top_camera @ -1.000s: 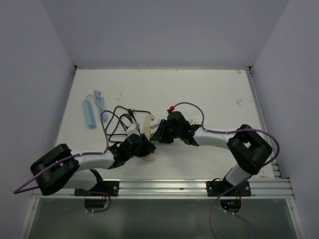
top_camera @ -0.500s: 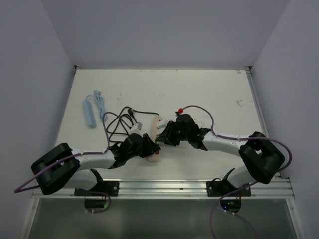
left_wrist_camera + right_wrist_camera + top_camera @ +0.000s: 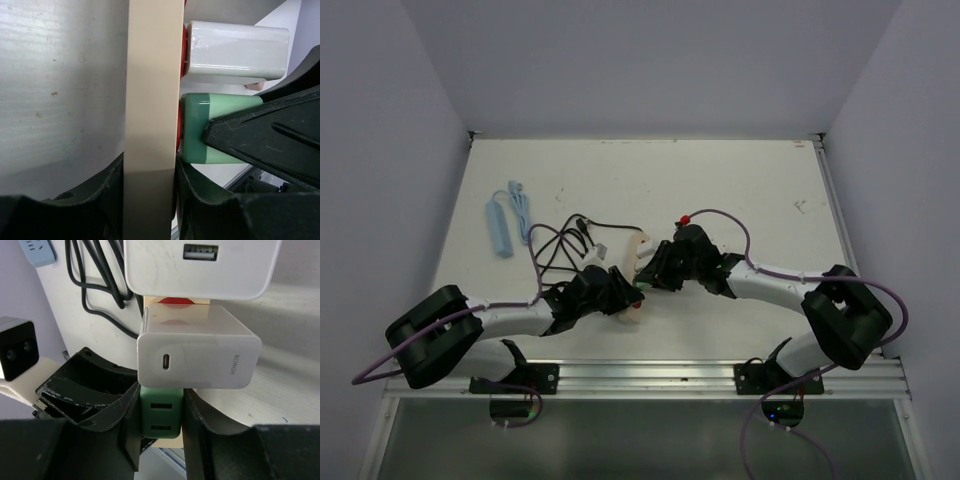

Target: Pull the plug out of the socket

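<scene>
**Change since earlier frames.** The right arm has swung its elbow outward toward the table's right edge. The far end of the socket has shifted slightly right. Over the last half second almost nothing differs.

**Items, left to right**

1. Light blue power strip: lies flat at the left of the table, its blue cord bunched beside it, well apart from both arms.
2. Black cord: loose loops lying between the blue strip and the grippers.
3. Left gripper: clamped tight on the near end of the socket, one finger on each broad face.
4. Socket: a long beige strip at the table's centre, standing on edge between the two grippers.
5. Green plug: its base sits against the socket's red-faced side, pinched between the fingers of the right gripper.
6. White charger: plugged in just beside the green plug.
7. White adapter: next along the socket.

**By view.** The top view gives the layout only, with both grips hidden under the wrists. The left wrist view shows the socket edge-on, with the chargers projecting sideways. The right wrist view alone shows the port faces: an oval port on the charger and a rectangular one on the adapter.

**Writing.** "HONOR" in grey on the white charger.
</scene>
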`<state>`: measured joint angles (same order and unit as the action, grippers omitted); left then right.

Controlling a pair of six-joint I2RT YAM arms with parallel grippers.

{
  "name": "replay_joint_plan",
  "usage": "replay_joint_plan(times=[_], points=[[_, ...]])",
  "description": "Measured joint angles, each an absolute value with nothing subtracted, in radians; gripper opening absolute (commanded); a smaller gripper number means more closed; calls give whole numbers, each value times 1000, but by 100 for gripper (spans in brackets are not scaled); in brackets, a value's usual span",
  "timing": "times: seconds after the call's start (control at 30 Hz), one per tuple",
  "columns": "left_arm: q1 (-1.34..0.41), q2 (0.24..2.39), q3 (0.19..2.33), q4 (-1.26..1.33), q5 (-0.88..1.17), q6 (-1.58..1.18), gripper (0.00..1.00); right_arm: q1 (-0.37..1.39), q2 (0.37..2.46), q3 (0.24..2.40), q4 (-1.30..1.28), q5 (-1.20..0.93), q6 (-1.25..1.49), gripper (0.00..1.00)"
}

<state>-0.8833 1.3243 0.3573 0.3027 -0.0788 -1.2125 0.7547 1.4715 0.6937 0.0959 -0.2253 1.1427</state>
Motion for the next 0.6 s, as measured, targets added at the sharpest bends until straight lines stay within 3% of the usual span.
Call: replay_joint_plan(times=[0.23, 0.6], points=[[-879, 1357, 410, 295, -93, -1235, 0, 750, 1472, 824, -116, -157, 1111, 0], [-879, 1360, 452, 220, -94, -1267, 0, 751, 1472, 850, -172, -126, 1106, 0]])
